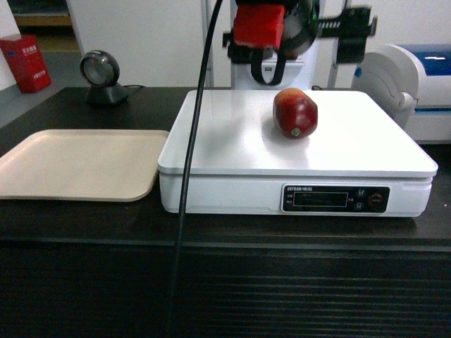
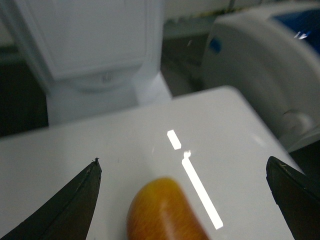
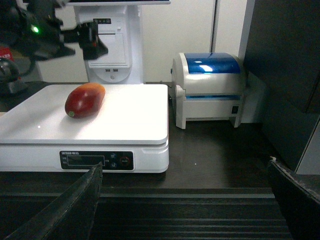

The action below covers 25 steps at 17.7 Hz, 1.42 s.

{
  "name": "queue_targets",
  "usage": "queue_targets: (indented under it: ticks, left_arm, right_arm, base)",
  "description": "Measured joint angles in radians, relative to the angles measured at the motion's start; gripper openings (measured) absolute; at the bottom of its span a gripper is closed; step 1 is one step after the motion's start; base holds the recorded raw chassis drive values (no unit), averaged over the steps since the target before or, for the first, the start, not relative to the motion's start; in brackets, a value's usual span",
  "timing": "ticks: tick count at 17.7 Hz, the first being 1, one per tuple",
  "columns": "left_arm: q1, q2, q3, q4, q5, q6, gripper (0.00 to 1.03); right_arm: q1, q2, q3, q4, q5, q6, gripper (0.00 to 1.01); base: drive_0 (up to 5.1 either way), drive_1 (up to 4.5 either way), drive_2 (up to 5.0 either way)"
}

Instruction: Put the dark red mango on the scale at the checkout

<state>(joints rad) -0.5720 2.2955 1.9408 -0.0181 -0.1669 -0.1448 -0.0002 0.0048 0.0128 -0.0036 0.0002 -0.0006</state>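
The dark red mango (image 1: 295, 113) lies free on the scale (image 1: 232, 151), long axis twelve-to-six. The left gripper (image 2: 185, 200) hangs just above at twelve, jaws apart and empty. The right gripper (image 3: 185, 200), also spread, sits well back.

Small white lettering on the scale (image 1: 296, 151)'s black front panel is too blurred to read.

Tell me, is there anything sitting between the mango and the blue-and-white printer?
No. In the right wrist view, only bare white scale platform lies between the dark red mango and the printer, then a narrow gap of dark checkout counter.
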Motion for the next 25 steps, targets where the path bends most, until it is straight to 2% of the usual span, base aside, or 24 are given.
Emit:
queue_targets:
  ticks: [1, 2, 3, 5, 6, 8, 10, 19, 20, 21, 22, 24, 25]
  left_arm:
    - [-0.005, -0.07, -0.073, 0.118, 0.044, 0.055, 0.98]
    - [-0.012, -0.194, -0.195, 0.301, 0.112, 0.139, 0.98]
    - [-0.012, -0.263, -0.264, 0.383, 0.144, 0.161, 0.98]
    - [0.032, -0.385, -0.428, 0.52, 0.172, 0.203, 0.98]
    - [0.083, -0.443, -0.532, 0.572, 0.175, 0.206, 0.98]
    - [0.173, -0.531, -0.655, 0.622, 0.192, 0.199, 0.98]
    - [0.224, -0.622, -0.725, 0.655, 0.199, 0.201, 0.98]
    - [0.232, -0.649, -0.758, 0.658, 0.226, 0.192, 0.98]
    - [0.227, -0.674, -0.758, 0.529, 0.081, 0.174, 0.89]
    - [0.24, -0.718, -0.833, 0.522, -0.032, 0.167, 0.8]
    - [0.261, -0.776, -0.937, 0.552, -0.094, 0.164, 0.71]
    - [0.332, -0.909, -1.141, 0.651, -0.089, 0.152, 0.49]
    - [0.349, -0.947, -1.199, 0.677, -0.08, 0.151, 0.42]
  right_arm:
    - [0.0, 0.0, 0.0, 0.0, 0.0, 0.0, 0.98]
    - [0.0, 0.0, 0.0, 0.0, 0.0, 0.0, 0.98]
    - [0.0, 0.0, 0.0, 0.0, 0.0, 0.0, 0.98]
    - [0.0, 0.0, 0.0, 0.0, 0.0, 0.0, 0.98]
    - [0.0, 0.0, 0.0, 0.0, 0.0, 0.0, 0.98]
    - [0.0, 0.0, 0.0, 0.0, 0.0, 0.0, 0.98]
    - [0.0, 0.0, 0.0, 0.0, 0.0, 0.0, 0.98]
    - [0.0, 0.0, 0.0, 0.0, 0.0, 0.0, 0.98]
    - [0.0, 0.0, 0.0, 0.0, 0.0, 0.0, 0.98]
    - [0.0, 0.0, 0.0, 0.0, 0.0, 0.0, 0.98]
    - [0.0, 0.0, 0.0, 0.0, 0.0, 0.0, 0.98]
    - [0.0, 0.0, 0.0, 0.0, 0.0, 0.0, 0.98]
    - [0.0, 0.0, 0.0, 0.0, 0.0, 0.0, 0.98]
  base:
    - [0.0, 0.0, 0.0]
    - [0.0, 0.0, 0.0]
    - [0.0, 0.0, 0.0]
    - [0.0, 0.0, 0.0]
    - [0.0, 0.0, 0.0]
    - [0.0, 0.0, 0.0]
    - [0.0, 0.0, 0.0]
    - [0.0, 0.0, 0.0]
    - [0.0, 0.0, 0.0]
    - [0.0, 0.0, 0.0]
    - [0.0, 0.0, 0.0]
    - [0.0, 0.0, 0.0]
    - [0.0, 0.0, 0.0]
